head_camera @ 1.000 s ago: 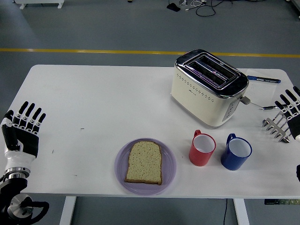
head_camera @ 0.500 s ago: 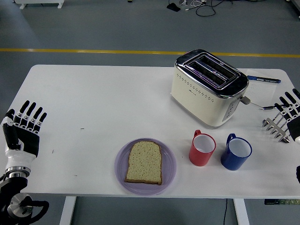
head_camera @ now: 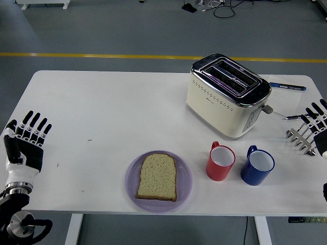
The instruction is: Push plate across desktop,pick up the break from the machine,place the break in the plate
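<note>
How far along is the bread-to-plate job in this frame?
It looks finished: the bread slice lies flat on the purple plate, and no bread shows in the toaster slots. Nothing is in hand; the left hand and right hand sit open at the table's sides. Nothing visibly remains.

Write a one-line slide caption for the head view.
Bread slice rests on the round purple plate before the cream toaster; both open hands, left and right, flank the table.
</note>
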Tool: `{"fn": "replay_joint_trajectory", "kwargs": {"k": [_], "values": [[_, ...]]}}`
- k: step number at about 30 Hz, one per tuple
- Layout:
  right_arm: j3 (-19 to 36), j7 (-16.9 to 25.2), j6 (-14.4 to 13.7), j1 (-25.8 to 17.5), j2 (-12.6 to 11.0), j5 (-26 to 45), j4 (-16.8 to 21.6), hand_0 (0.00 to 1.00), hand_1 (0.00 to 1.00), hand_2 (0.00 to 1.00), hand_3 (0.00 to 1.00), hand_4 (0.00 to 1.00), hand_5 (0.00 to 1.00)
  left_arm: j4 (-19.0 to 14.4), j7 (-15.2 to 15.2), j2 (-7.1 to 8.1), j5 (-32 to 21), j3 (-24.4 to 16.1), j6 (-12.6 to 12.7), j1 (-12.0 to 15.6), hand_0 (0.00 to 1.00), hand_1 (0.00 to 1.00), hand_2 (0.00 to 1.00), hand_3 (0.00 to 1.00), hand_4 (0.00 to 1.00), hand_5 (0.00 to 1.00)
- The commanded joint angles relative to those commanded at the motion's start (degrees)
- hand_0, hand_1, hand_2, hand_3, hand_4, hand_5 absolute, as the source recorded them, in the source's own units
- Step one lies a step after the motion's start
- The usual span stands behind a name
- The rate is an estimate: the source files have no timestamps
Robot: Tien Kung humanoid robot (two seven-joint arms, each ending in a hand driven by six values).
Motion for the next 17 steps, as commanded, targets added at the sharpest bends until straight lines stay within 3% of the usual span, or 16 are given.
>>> {"fn": "replay_joint_trajectory", "kwargs": {"k": [17], "values": [[0.4, -0.1, 0.3, 0.1, -0.4, 0.3, 0.4, 0.691, 0.677, 0.693, 0.681, 0.475, 0.583, 0.4, 0.0, 0.0, 0.1, 0.3, -0.1, -0.2, 0.805, 0.811, 0.847, 0.76, 0.519, 0.998]]}}
